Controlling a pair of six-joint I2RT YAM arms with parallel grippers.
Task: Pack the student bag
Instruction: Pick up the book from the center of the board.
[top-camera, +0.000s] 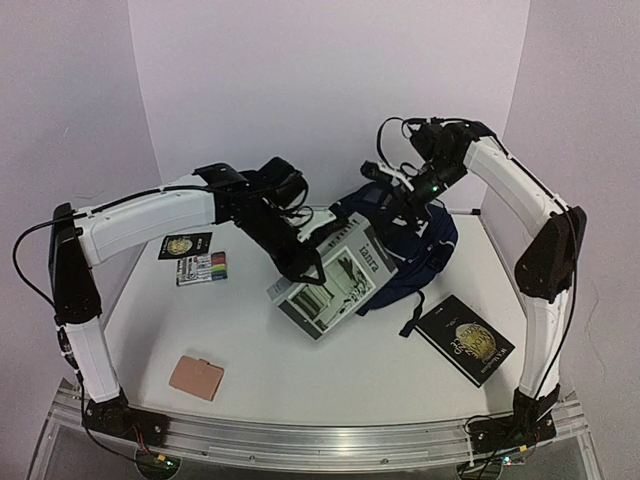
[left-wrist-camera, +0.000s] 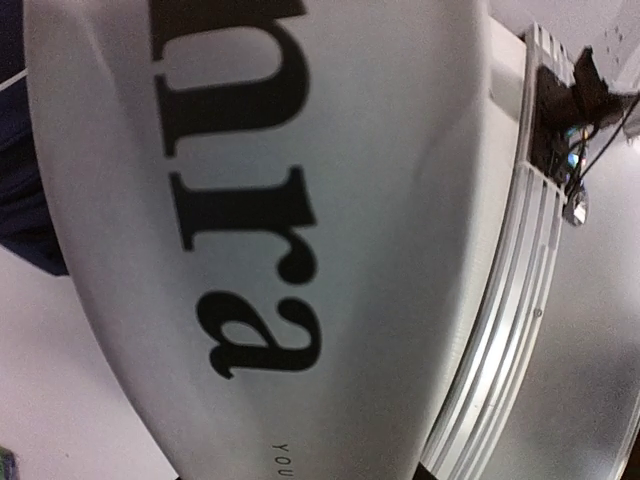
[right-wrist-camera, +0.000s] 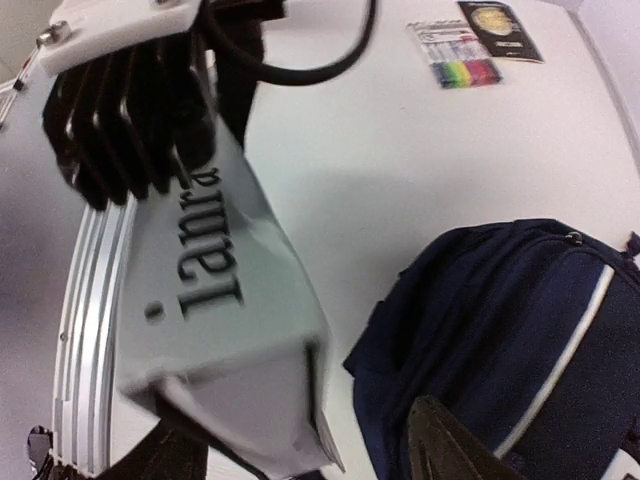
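Currently the left gripper is gripping a white book by its edge, just beside the student bag lying mid-table. The right gripper is hovering over the bag; I cannot tell how wide its fingers are.

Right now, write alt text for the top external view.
The left gripper grips a pale magazine beside the navy student bag; the right gripper hovers open at the bag's top. A black book, marker pack and tan wallet lie nearby.

Plain pale lilac-tinted walls rise behind and on both sides of a smooth white rectangular counter under soft, even light; a ribbed silver aluminium rail edges the counter's near side.
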